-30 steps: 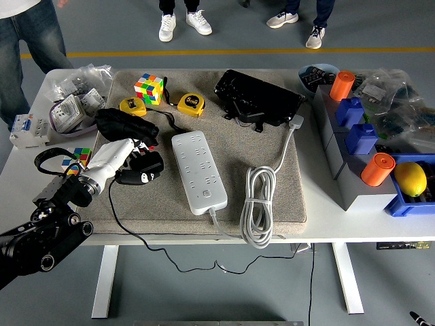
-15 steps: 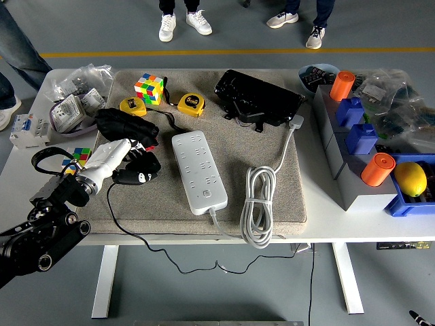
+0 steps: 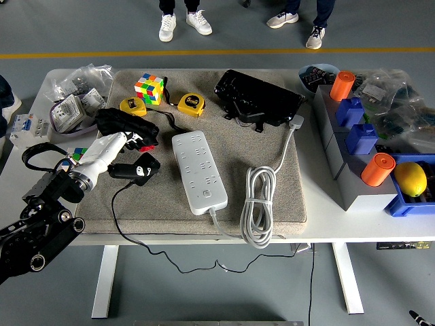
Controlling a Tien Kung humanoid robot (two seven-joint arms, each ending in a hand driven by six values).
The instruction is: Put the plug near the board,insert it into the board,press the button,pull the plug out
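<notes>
So the black plug (image 3: 141,169) is lying on the grey mat (image 3: 292,197), just left of the white power strip (image 3: 198,171), with its thin black cord (image 3: 136,236) trailing off the near edge of the table (image 3: 319,232). The left hand (image 3: 109,151) is moving right at the plug; whether the plug is actually gripped can't be told from the head view, since the fingers are hidden behind the white hand shell. The right hand isn't seen at all.

Judging from that, the plug is already near the board, but the left hand is opening, so insertion doesn't look like the step in hand. For that to go well, a firm pinch should be confirmed first, then the prongs should be turned to face down and lined up squarely over one socket row before any push is applied. Slack in the cord should be watched so it isn't snagged on the mat edge.
</notes>
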